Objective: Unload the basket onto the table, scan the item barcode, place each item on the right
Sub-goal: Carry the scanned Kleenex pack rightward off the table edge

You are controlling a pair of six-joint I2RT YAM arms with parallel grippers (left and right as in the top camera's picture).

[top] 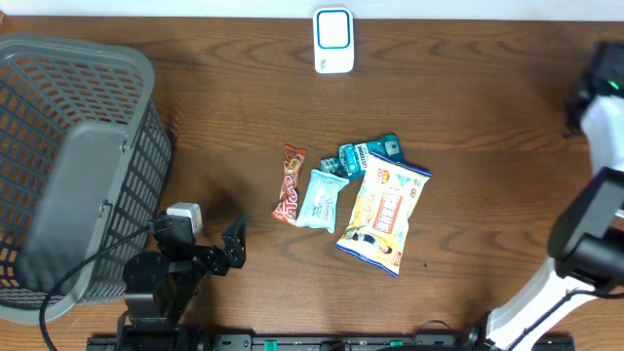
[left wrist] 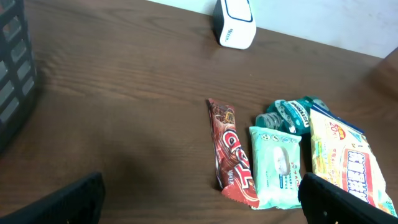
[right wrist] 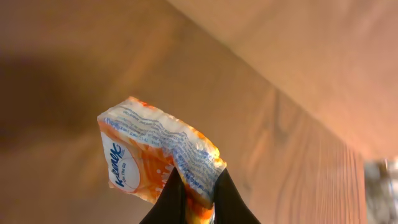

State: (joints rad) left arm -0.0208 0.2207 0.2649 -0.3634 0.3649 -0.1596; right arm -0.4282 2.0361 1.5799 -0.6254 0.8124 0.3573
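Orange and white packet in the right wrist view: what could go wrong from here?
The right gripper pinches the small orange and white plastic packet only by one edge, so it might slip out. The packet is crumpled, so its barcode, which I cannot see, may be creased or turned away from the white and blue scanner box.

Basket (top: 58,107) left of packet cluster (top: 382,210)

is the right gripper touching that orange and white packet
Touching. The right wrist view shows the right gripper closed on the lower corner of the orange and white packet, with no gap between them.
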